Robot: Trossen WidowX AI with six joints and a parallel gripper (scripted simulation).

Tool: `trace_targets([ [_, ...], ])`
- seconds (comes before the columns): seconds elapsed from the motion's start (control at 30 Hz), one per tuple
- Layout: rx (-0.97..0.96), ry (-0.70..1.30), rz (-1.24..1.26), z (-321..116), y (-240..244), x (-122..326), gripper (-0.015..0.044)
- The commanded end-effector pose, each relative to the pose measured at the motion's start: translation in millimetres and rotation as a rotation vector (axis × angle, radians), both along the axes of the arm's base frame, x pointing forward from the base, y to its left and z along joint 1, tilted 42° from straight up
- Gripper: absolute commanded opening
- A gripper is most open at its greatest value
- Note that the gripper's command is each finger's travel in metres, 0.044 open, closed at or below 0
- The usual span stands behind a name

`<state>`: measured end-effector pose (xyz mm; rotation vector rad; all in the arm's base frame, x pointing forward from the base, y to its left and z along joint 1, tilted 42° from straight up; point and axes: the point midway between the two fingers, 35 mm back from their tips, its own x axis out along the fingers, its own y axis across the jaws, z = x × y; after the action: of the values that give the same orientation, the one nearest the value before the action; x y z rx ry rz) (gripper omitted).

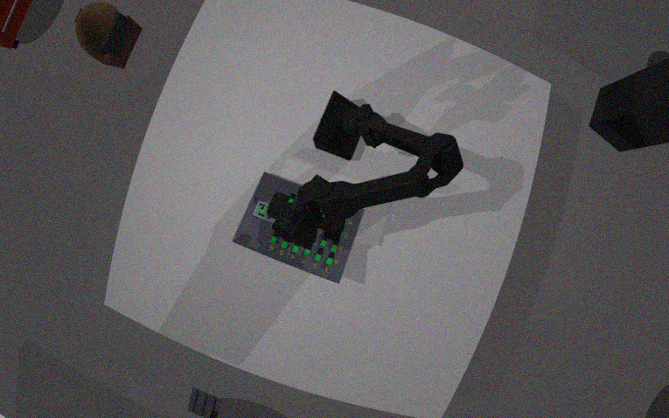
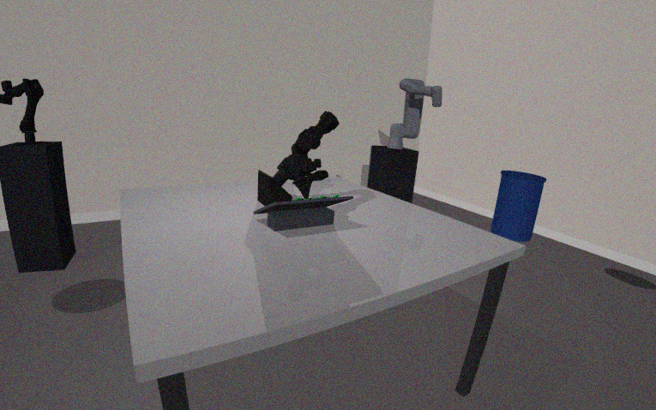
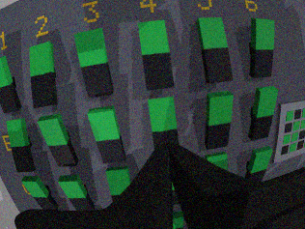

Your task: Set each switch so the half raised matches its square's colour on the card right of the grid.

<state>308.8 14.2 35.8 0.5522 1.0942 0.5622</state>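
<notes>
The dark switch panel point(image 1: 248, 228) point(image 2: 297, 205) point(image 3: 118, 14) carries rows of green-and-dark rocker switches. The gripper point(image 2: 306, 196) point(image 3: 170, 146) is shut and empty. In the wrist view its tips are at the dark nearer half of the row B, column 4 switch point(image 3: 162, 114), covering part of it; contact cannot be told for sure. The row A, column 4 switch point(image 3: 155, 54) lies just beyond. The small card point(image 1: 261, 208) point(image 3: 292, 128) shows green and dark squares, cut off at the wrist view's right edge. The fingers and arm hide much of the nearer rows.
The panel rests on a dark block point(image 2: 299, 219) on the pale table point(image 1: 379, 322) point(image 2: 193, 285). The arm's own dark base plate point(image 1: 334, 127) stands beside the panel. A blue barrel point(image 2: 518, 206) and other arms on black pedestals point(image 2: 33, 203) stand beyond the table.
</notes>
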Motion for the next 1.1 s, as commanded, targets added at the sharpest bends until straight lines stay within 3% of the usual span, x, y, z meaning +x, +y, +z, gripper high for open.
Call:
trace_targets([
  [0.0,-0.001,0.004,-0.001,-1.1,0.5,-0.1,0.0],
  [1.07,-0.001,0.004,-0.001,-3.4,2.8,1.0,0.0],
])
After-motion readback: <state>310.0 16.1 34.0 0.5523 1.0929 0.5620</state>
